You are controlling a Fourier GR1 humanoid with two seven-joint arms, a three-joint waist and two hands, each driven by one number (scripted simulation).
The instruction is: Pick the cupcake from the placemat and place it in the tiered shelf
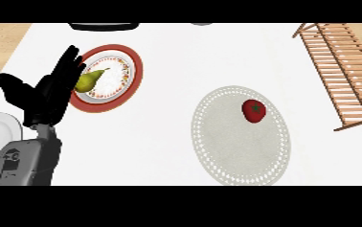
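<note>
1. Where a cupcake would be expected, a red tomato-like item (254,110) with a green stem lies on the upper right part of the pale oval placemat (237,159).
2. Right of it stands the wooden slatted shelf (338,68) — well apart.
3. Far left, a pear (87,80) rests on a red-rimmed plate (133,73).
4. Left hand (46,94) — fingers straight, released, holding nothing — overlaps the plate's left edge.

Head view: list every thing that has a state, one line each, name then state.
Left hand: open, fingers straight, resting at the view's left.
Red object: lying on the placemat, not held.
Placemat: flat on the counter.
Pear: lying on the plate.
Plate: flat on the counter.
Tiered shelf: nothing seen in it.
Right hand: not in view.
</note>
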